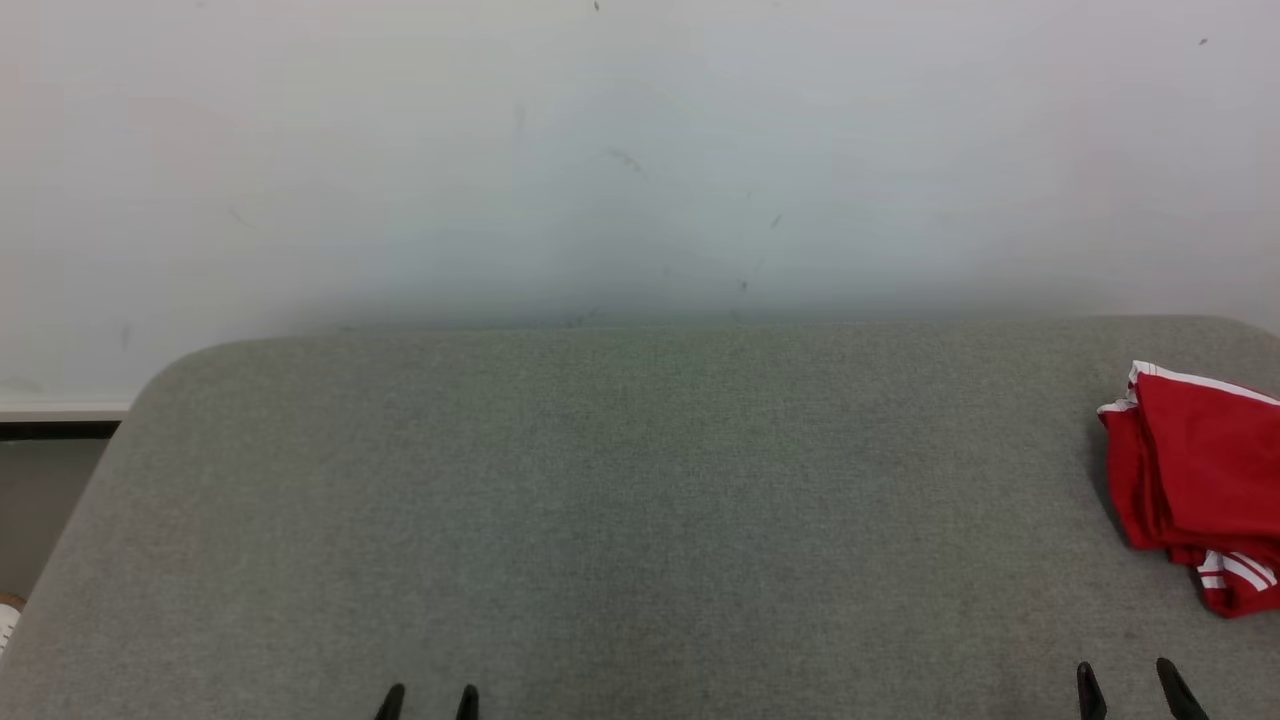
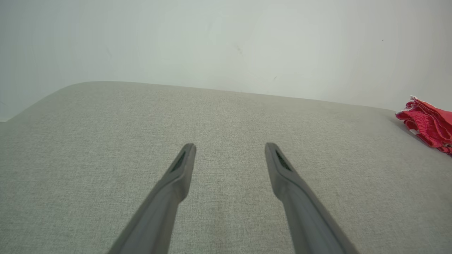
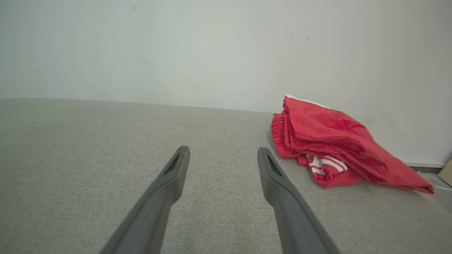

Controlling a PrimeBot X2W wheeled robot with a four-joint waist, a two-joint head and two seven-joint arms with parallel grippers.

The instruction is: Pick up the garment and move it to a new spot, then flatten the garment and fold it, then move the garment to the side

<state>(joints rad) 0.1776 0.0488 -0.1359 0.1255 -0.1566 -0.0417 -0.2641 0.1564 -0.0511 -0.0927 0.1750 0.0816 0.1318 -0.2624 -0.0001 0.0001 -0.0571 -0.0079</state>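
A grey fabric cushion [image 1: 600,500] spread wide under even light. A pale, scuffed wall [image 1: 640,150] rose at twelve o'clock, with floor [image 1: 40,520] at nine.

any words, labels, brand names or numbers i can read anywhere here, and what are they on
No readable text.
The red garment shows white stripes but no lettering, logo or tag.
The grey padded surface is plain fabric.
The white wall has faint scuffs, not writing.
The left gripper and right gripper show no markings.
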